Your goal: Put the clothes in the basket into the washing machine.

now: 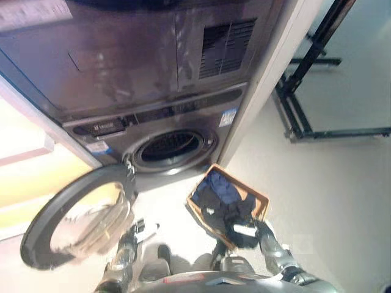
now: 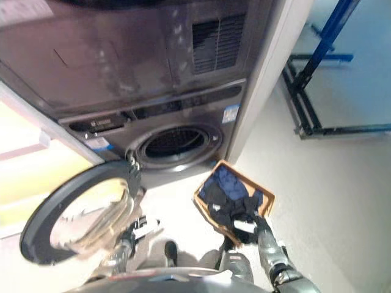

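Observation:
The grey washing machine (image 1: 183,116) stands ahead with its round drum opening (image 1: 168,148) uncovered. Its door (image 1: 43,229) hangs wide open to the left, the glass bowl facing me. On the floor right of the drum sits an orange basket (image 1: 247,185) holding blue cloth (image 1: 220,185) and dark clothes (image 1: 214,207). My right hand (image 1: 244,232) is at the basket's near edge, on the dark clothes; hand and cloth blend together. My left hand (image 1: 139,231) is low beside the door's right rim, fingers stretched out, holding nothing.
A second grey unit (image 1: 122,61) with a vent grille is stacked on the washer. A white wall panel (image 1: 275,73) flanks the machine's right side. A black metal frame (image 1: 299,116) stands on the floor at far right. Pale cabinetry (image 1: 30,177) fills the left.

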Controlling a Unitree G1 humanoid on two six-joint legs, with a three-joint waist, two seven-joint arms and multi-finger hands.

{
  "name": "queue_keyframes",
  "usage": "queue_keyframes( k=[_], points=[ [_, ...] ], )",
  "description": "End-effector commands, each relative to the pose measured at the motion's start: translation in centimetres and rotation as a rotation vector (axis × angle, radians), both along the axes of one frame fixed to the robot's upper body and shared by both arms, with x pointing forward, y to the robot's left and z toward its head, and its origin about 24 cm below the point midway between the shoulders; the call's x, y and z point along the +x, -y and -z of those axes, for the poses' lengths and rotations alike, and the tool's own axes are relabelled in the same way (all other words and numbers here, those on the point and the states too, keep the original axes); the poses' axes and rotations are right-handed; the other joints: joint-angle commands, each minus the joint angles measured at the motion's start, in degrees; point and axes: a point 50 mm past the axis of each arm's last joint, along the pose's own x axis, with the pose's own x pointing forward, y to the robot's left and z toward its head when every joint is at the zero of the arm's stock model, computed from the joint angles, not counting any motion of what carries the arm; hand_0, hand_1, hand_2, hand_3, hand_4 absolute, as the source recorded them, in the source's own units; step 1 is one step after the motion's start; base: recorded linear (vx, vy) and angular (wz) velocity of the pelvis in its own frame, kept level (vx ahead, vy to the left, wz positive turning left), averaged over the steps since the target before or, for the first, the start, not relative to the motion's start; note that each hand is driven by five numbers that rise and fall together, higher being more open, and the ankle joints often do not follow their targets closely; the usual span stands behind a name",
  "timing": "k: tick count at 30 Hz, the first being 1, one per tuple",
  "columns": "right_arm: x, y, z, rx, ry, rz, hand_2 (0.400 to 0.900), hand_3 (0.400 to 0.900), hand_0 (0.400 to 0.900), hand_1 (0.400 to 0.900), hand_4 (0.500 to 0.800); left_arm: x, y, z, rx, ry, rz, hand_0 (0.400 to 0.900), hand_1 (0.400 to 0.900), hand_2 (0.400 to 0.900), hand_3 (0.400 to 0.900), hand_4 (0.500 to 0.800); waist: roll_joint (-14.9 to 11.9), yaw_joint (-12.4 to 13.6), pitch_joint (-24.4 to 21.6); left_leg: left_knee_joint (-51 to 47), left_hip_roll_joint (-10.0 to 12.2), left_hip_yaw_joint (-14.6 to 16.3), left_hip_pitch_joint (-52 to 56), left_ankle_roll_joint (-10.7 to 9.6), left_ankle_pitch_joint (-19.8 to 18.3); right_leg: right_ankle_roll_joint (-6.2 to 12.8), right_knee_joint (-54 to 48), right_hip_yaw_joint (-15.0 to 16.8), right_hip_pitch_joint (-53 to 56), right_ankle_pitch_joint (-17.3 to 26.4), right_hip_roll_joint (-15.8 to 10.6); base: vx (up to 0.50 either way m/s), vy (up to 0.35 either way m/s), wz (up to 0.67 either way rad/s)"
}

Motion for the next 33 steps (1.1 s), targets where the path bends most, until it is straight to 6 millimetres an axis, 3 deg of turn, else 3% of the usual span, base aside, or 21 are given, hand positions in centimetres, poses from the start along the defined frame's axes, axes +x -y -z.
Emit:
queue_keyframes(
  k=[1, 4, 10, 14, 17, 22, 29, 33],
  points=[
    [8.7, 0.6, -7.3, -0.197, 0.345, -0.181, 0.9, 0.9, 0.9, 0.9, 0.8, 5.8, -1.1, -5.1, 0.057, 0.338, -0.014, 0.9, 0.9, 0.9, 0.9, 0.8, -0.6, 0.9, 6.2, 6.4, -1.0, -2.9, -11.0, -1.4, 1.8, 4.84, 9.3, 1.4, -8.5, -2.6, -2.2, -0.29, 0.042, 0.02],
    [12.4, 1.4, -12.1, -0.41, 0.486, -0.314, 0.9, 0.9, 0.9, 0.9, 0.8, 8.5, -0.9, -8.9, 0.046, 0.553, -0.025, 0.9, 0.9, 0.9, 0.9, 0.8, -0.3, 1.8, 8.7, 11.5, -0.7, -3.2, -19.7, -1.1, 1.1, 4.62, 14.7, 1.6, -17.5, -3.1, -3.4, -0.25, 0.024, 0.04],
    [18.0, 2.0, -21.5, -0.803, 0.697, -0.435, 0.9, 0.9, 0.9, 0.9, 0.8, 12.3, 1.0, -15.7, 0.035, 0.871, 0.026, 0.9, 0.9, 0.9, 0.9, 0.8, 0.9, 3.0, 12.2, 21.9, -0.3, -3.6, -37.7, -0.9, -0.4, 4.36, 24.7, 1.9, -35.5, -4.1, -6.7, -0.24, 0.004, 0.09],
    [20.2, 2.7, -27.7, -0.928, 0.809, -0.379, 0.9, 0.9, 0.9, 0.9, 0.8, 13.7, 2.0, -19.5, 0.017, 1.033, 0.053, 0.9, 0.9, 0.9, 0.9, 0.8, 1.9, 4.0, 12.9, 28.0, -0.5, -4.5, -47.2, -1.2, -3.2, 4.89, 31.7, 2.8, -44.9, -6.7, -8.0, -0.1, -0.013, 0.08],
    [21.1, 2.7, -30.7, -0.947, 0.864, -0.321, 0.9, 0.9, 0.9, 0.9, 0.8, 14.0, 2.3, -21.5, 0.008, 1.117, 0.056, 0.9, 0.9, 0.9, 0.9, 0.8, 2.3, 4.6, 12.8, 33.1, -0.7, -5.0, -54.2, -1.1, -4.7, 4.39, 36.7, 3.1, -51.9, -8.3, -8.6, -0.11, 0.01, 0.07],
    [21.8, 2.4, -33.3, -0.963, 0.901, -0.272, 0.9, 0.9, 0.9, 0.9, 0.8, 14.0, 2.4, -23.6, -0.013, 1.208, 0.039, 0.9, 0.9, 0.9, 0.9, 0.8, 3.0, 5.1, 13.1, 41.0, -0.8, -5.9, -63.9, -1.2, -6.9, 3.66, 45.3, 3.8, -62.4, -10.9, -10.0, -0.07, 0.009, 0.06],
    [22.2, -0.1, -31.7, -0.873, 0.911, -0.286, 0.9, 0.9, 0.9, 0.9, 0.8, 13.7, 2.7, -24.3, -0.044, 1.239, -0.009, 0.9, 0.9, 0.9, 0.9, 0.8, 3.4, 5.0, 13.9, 48.1, -1.1, -6.0, -71.4, -0.6, -8.9, 2.15, 52.2, 5.2, -70.5, -13.1, -11.7, -0.01, 0.01, -0.06],
    [22.1, -1.7, -30.1, -0.826, 0.908, -0.328, 0.9, 0.9, 0.9, 0.9, 0.8, 13.5, 2.4, -23.6, -0.027, 1.207, -0.031, 0.9, 0.9, 0.9, 0.9, 0.8, 3.8, 4.5, 14.4, 51.1, -1.5, -6.3, -74.6, 0.0, -9.4, 1.57, 55.4, 6.5, -74.4, -13.7, -12.8, 0.0, 0.0, 0.0]
  ],
)
